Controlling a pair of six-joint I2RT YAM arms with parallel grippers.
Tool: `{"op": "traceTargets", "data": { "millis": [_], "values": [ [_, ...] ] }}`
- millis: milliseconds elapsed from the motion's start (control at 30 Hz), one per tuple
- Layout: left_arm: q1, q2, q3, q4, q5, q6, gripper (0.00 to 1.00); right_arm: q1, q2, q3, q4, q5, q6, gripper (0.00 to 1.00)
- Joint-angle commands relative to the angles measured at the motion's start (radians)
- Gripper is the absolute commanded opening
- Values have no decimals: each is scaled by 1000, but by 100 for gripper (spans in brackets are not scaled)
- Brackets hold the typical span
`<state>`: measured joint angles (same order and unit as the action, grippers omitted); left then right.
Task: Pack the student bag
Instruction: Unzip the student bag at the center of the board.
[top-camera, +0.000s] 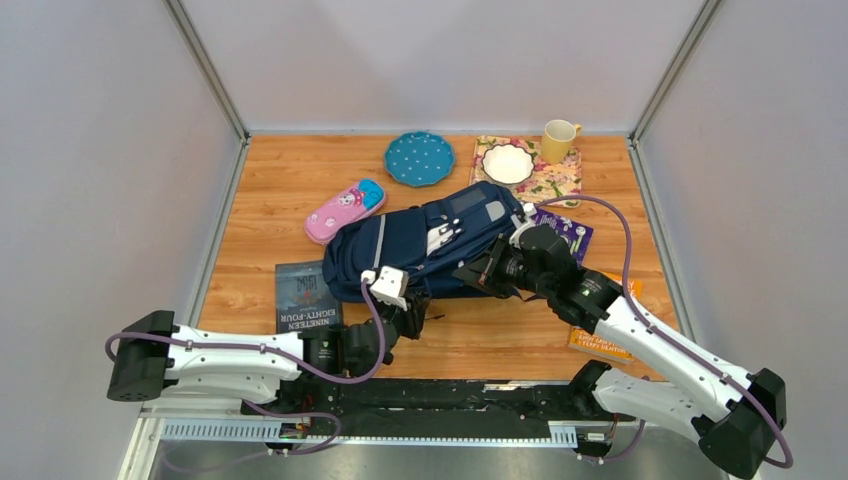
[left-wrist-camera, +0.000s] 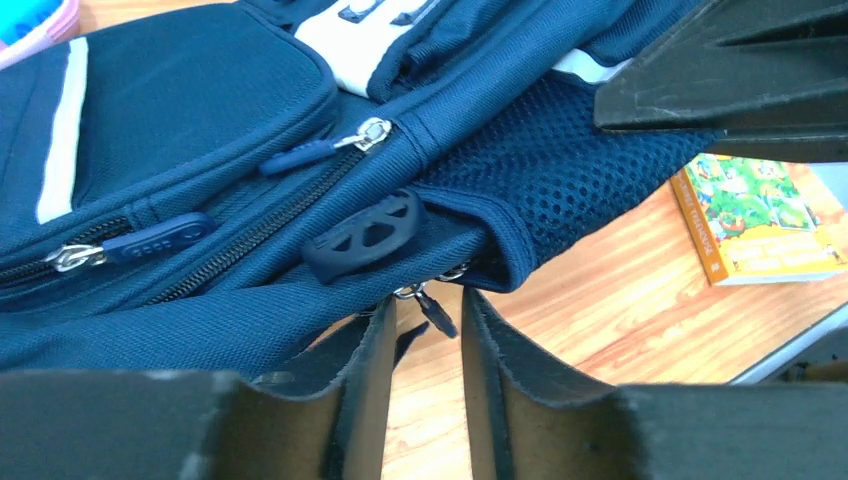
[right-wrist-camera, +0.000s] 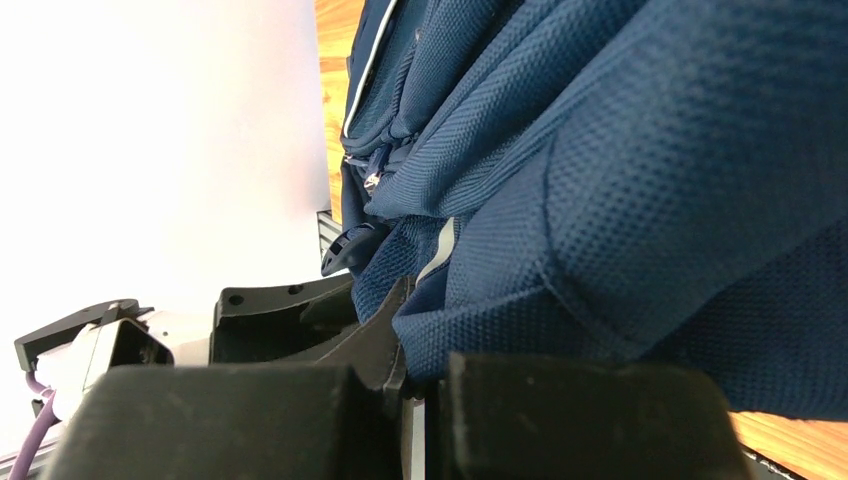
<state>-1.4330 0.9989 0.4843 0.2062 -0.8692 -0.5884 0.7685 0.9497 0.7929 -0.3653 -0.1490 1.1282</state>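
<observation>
Nearest, the left pincer (left-wrist-camera: 427, 300), jaws a slim gap apart, straddles the small dark zip pull (left-wrist-camera: 438, 315) hanging just ahead from the navy blue fabric student bag (top-camera: 420, 245), which slants across the wooden table (top-camera: 300, 180), its right side clamped by the right pincer (top-camera: 472, 272).

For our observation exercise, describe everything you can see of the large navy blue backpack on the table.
The large navy blue fabric backpack lies front up, slanted across the middle of the wooden table. It shows woven cloth, a mesh side pocket, pale stripes, a white patch, a grey top panel and closed zips with rubbery pulls. The right gripper pinches its near edge; the left gripper straddles a small dangling zip pull, jaws apart.
</observation>
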Motion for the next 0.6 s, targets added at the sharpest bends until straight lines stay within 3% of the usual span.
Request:
{"op": "traceTargets", "data": {
  "millis": [0, 200, 400, 433, 467, 567],
  "values": [
    [-4, -26, -3, 21, -88, 22, 25, 12, -38, 69, 37, -11, -18, 0],
    [-4, -55, -24, -40, -94, -11, 2, 12, -29, 92, 17, 19, -41, 0],
    [-4, -85, -52, -48, -93, -31, 0, 12, -31, 103, 20, 54, -48, 0],
    [-4, -88, -53, -44, -90, -27, 3, 12, -31, 103, 22, 55, -50, 0],
    [-6, -89, -58, -21, -71, -18, 20, 12, -29, 104, 22, 55, -47, 0],
    [-4, -82, -75, 39, -42, -2, 37, 12, -23, 104, 26, 46, -45, 0]
  ]
}}
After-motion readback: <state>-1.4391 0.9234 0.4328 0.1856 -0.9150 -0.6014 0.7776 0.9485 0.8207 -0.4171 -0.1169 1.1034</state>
